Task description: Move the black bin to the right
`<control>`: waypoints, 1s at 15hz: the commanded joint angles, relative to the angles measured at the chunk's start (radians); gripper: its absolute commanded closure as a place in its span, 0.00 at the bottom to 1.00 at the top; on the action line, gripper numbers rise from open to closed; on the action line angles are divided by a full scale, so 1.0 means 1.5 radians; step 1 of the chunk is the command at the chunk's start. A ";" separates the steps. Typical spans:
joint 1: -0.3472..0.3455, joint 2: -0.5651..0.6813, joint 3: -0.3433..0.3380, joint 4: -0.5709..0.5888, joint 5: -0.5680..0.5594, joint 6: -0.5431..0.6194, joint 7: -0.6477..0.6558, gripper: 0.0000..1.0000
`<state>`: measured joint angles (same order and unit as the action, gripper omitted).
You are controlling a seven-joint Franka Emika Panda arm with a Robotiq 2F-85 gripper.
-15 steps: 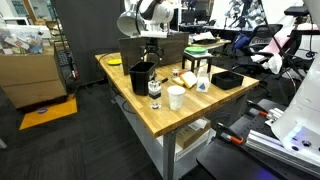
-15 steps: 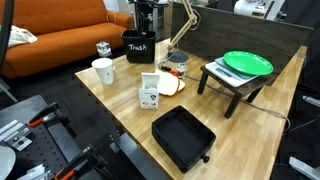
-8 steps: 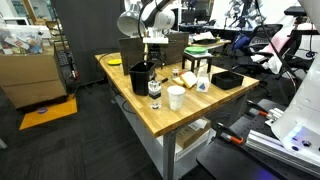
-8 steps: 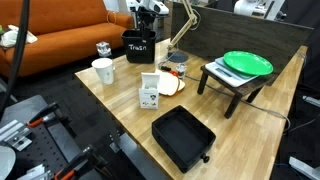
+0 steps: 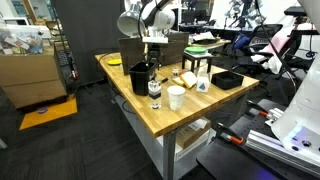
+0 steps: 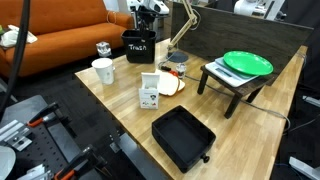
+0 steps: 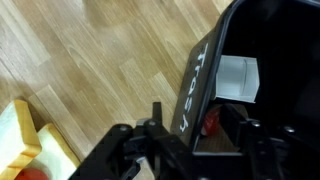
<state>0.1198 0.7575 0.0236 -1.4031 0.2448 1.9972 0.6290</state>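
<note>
Wrist view shows my gripper [image 7: 188, 150] low over the bin [image 7: 215, 90], jaws spread apart on either side of its labelled wall and not closed on it. In an exterior view the bin [image 6: 138, 46] stands near the table's [image 6: 120, 112] far edge, beyond the cup [image 6: 103, 70]. I judge the move begun, but the grasp and the shift right are both left.

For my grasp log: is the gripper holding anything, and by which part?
Nothing yet: the gripper is open over the labelled wall of the black bin.
</note>
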 commanded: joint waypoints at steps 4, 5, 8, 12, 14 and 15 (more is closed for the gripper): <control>-0.003 -0.019 0.000 0.000 0.004 -0.009 -0.022 0.87; -0.003 -0.026 -0.001 -0.005 0.003 -0.007 -0.025 0.95; -0.005 -0.045 0.000 -0.017 0.004 0.004 -0.040 1.00; -0.005 -0.066 0.001 -0.027 0.004 0.011 -0.065 0.98; -0.003 -0.082 -0.002 -0.041 -0.008 0.010 -0.090 0.98; -0.001 -0.092 -0.006 -0.052 -0.019 0.007 -0.106 0.98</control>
<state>0.1193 0.6814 0.0209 -1.4094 0.2384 1.9993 0.5355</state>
